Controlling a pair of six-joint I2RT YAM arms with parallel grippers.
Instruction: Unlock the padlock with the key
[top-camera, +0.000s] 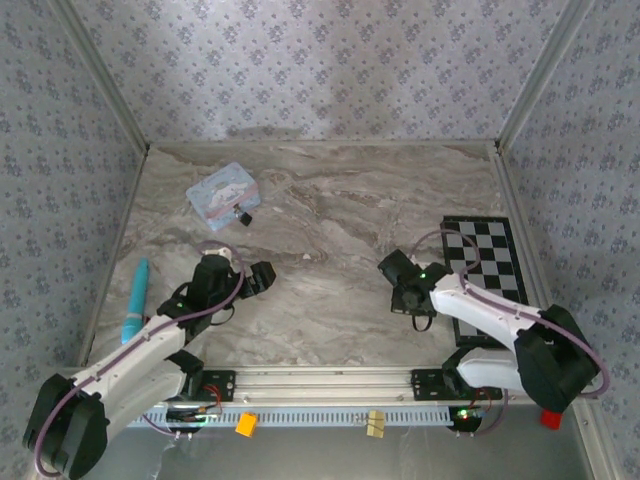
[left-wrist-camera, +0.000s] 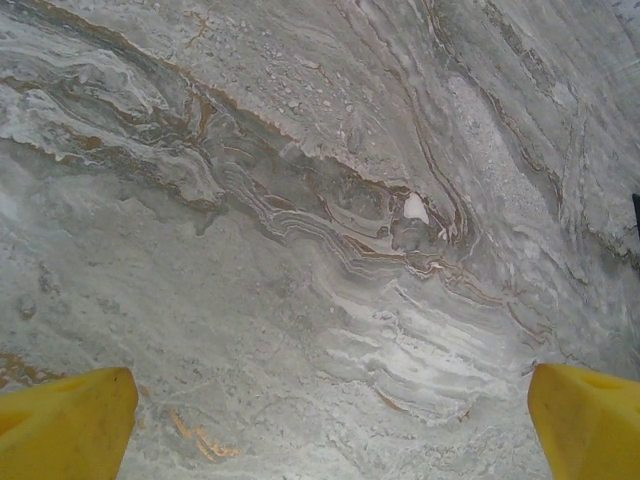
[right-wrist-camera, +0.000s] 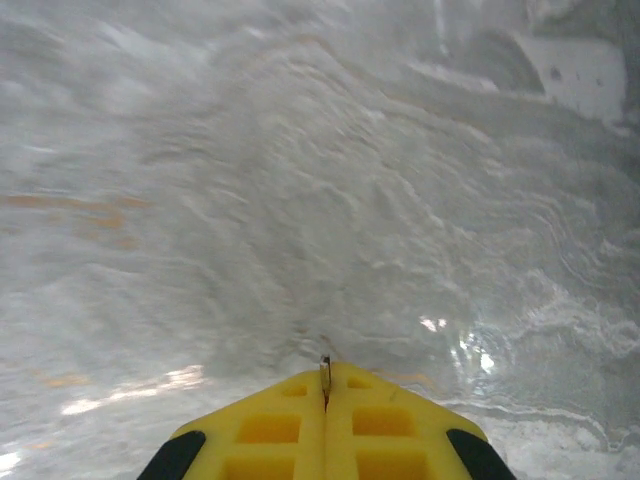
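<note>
The tiny black padlock (top-camera: 241, 214) lies at the near right corner of a light-blue tin (top-camera: 222, 192) at the back left of the marble table. In the right wrist view my right gripper (right-wrist-camera: 325, 378) has its yellow fingers pressed together on the key (right-wrist-camera: 325, 364). The key is a thin dark metal sliver whose tip pokes out just above the table. From above, the right gripper (top-camera: 413, 312) points down at the table right of centre. My left gripper (top-camera: 262, 275) sits left of centre, well short of the padlock. Its fingers (left-wrist-camera: 70, 425) stand wide apart with bare marble between them.
A teal pen-like tool (top-camera: 135, 300) lies along the left edge. A black-and-white checkerboard (top-camera: 485, 265) lies at the right, behind the right arm. Patterned walls close in the back and sides. The aluminium rail (top-camera: 320, 380) runs along the near edge.
</note>
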